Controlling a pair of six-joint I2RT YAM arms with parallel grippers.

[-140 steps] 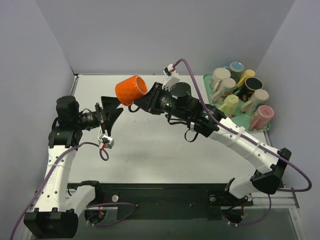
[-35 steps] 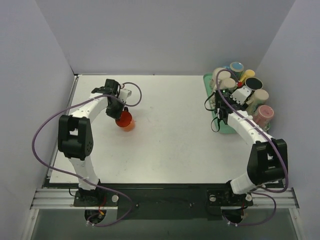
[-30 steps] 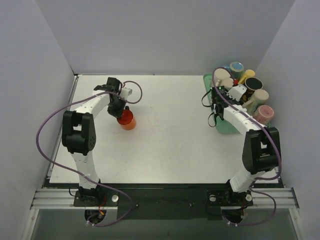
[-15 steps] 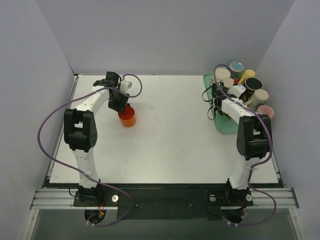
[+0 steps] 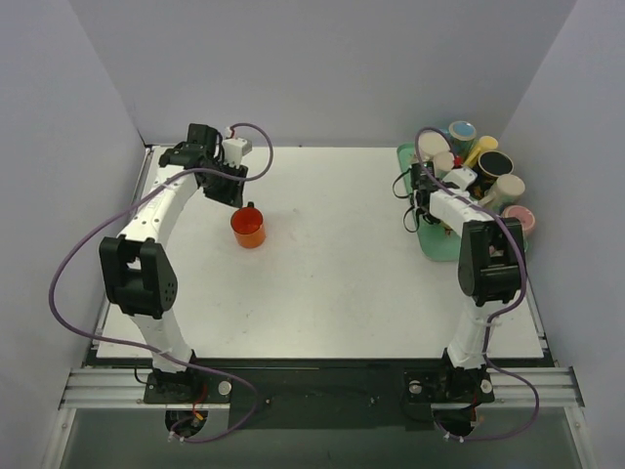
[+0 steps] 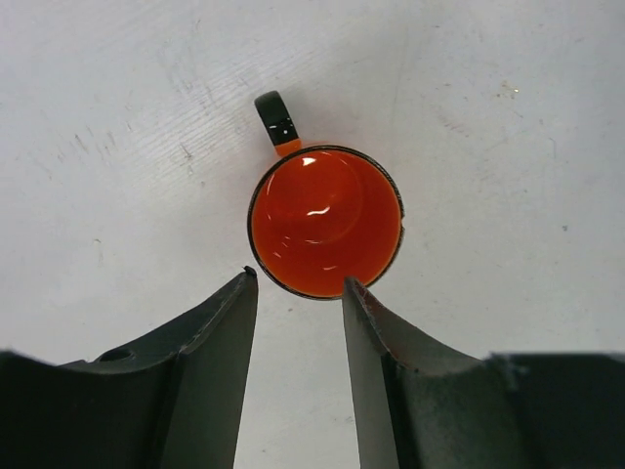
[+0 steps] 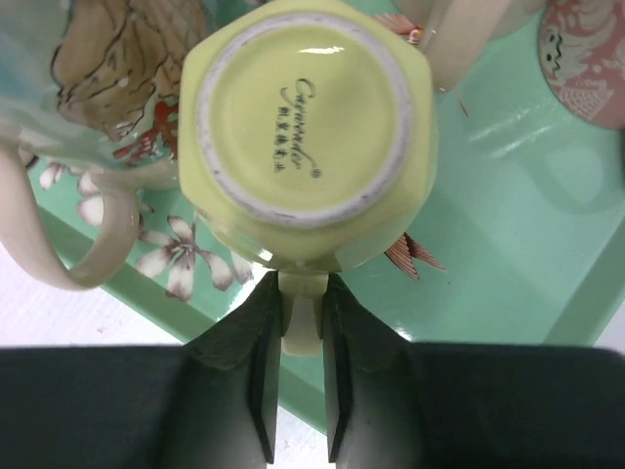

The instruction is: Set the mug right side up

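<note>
- Orange mug (image 6: 325,223) stands upright near the bench's (image 5: 342,283) far left corner.
- Left jaws are apart, above it.
- Right jaws are clamped on yellow mug's (image 7: 308,132) handle.

— Where's the orange mug (image 5: 248,228)?
— Upright on the white counter (image 5: 332,283), handle pointing away. The left gripper (image 5: 229,188) sits just beyond it, apart.
— And the right arm (image 5: 485,256)?
— Stretched to the green tray (image 5: 437,249) of mugs (image 5: 499,162), far right.

1 orange mug (image 5: 248,228), 1 green tray (image 7: 488,254) w/ approx 8 mugs (image 5: 496,162), incl 1 yellow-green mug (image 7: 308,127); 2 robot arms (image 5: 161,205)
</note>
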